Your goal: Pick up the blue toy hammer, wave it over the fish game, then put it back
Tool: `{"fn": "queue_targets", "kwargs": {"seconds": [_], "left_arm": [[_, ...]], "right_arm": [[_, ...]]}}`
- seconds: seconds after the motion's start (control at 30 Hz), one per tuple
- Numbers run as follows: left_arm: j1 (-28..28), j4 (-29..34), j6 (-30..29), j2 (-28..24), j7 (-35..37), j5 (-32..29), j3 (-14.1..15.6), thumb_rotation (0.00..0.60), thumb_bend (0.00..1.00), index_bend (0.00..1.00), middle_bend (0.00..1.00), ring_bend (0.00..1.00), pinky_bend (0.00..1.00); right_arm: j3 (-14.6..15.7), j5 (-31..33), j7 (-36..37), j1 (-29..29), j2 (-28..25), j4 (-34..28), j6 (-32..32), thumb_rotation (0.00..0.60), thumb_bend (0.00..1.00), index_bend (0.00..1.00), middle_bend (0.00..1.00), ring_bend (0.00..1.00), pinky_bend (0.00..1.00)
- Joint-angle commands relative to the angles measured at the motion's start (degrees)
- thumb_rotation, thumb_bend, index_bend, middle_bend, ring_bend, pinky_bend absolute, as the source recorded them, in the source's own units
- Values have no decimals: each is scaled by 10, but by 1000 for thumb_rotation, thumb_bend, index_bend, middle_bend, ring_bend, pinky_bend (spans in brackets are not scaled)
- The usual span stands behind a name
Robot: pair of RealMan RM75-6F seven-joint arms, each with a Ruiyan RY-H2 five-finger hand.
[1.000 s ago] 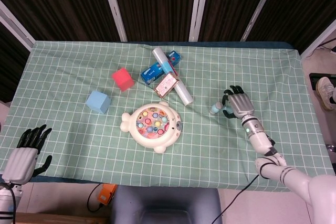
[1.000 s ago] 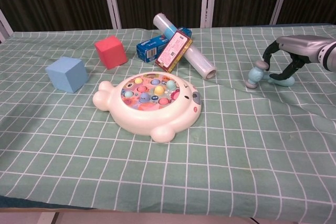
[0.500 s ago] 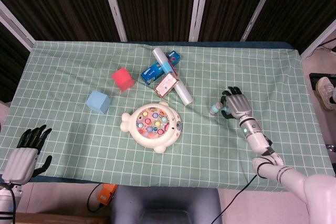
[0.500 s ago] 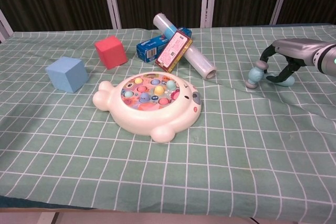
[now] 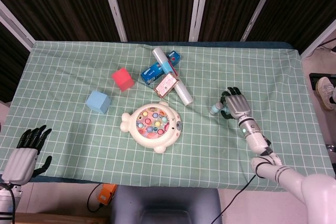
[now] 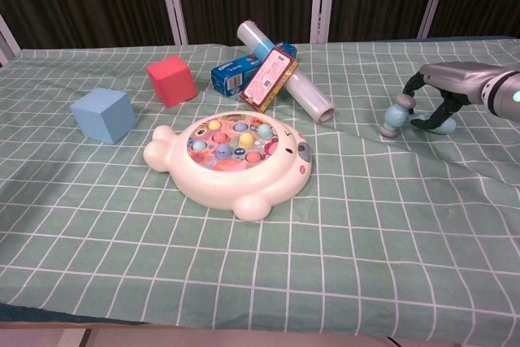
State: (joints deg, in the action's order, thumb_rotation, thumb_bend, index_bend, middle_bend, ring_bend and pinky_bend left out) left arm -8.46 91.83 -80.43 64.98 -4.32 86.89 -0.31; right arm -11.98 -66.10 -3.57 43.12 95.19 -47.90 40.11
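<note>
The blue toy hammer point(image 6: 396, 114) lies on the green checked cloth at the right, its head point(image 5: 214, 109) pointing left. My right hand point(image 6: 443, 91) arches over it, and its fingers point(image 5: 231, 93) curl down around the handle on both sides. The hammer still rests on the cloth. The white fish game point(image 5: 152, 126) point(image 6: 231, 158), with coloured knobs in its round well, sits mid-table, well left of the hammer. My left hand point(image 5: 23, 153) hangs off the table's near left corner, fingers apart and holding nothing. It does not show in the chest view.
A red cube point(image 5: 123, 78) and a light blue cube point(image 5: 98, 102) stand left of the game. Behind the game lie a clear plastic roll point(image 6: 284, 71), a blue box point(image 6: 236, 75) and a red packet point(image 6: 268, 79). The table's right edge point(image 5: 310, 108) is near my right arm.
My right arm has shifted slightly left, and the hand has settled a little lower around the hammer. The hammer and the left hand have barely moved.
</note>
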Motion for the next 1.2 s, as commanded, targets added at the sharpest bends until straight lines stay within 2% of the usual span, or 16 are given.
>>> {"fn": "queue_targets", "kwargs": {"seconds": [0.03,0.27,0.33,0.47,0.53,0.63,1.2], "left_arm": [[0,0,0,0,0,0,0,600,414,0,0,0,61],[1,1,-1,-1,2,2,1,600,416,0,0,0,61],[1,1,-2,-2,3,2,1,600,416,0,0,0,61],[1,0,-2,-2,4,2,1,600,416,0,0,0,61],[1,1,-2,-2,4,2,1,600,416,0,0,0,61],[1,1,-2,-2,4,2,1,600,415,0,0,0,61],[2,1,-4,-3,7,5,2,600,416,0,0,0,61]], "right_arm": [[-1,1,-2,0,2,1,1,600,535,633,338,125,82],[-2,3,-5,0,3,2,4,600,548,659,358,150,126],[-2,5,-9,0,4,4,5,600,555,685,375,185,178],[-2,10,-17,0,10,10,4,600,575,710,425,301,346],[-1,11,-21,0,12,13,3,600,588,727,469,390,438],[0,12,-28,0,16,17,4,600,591,755,518,512,523],[-1,2,-25,-3,49,54,29,600,581,931,673,695,735]]}}
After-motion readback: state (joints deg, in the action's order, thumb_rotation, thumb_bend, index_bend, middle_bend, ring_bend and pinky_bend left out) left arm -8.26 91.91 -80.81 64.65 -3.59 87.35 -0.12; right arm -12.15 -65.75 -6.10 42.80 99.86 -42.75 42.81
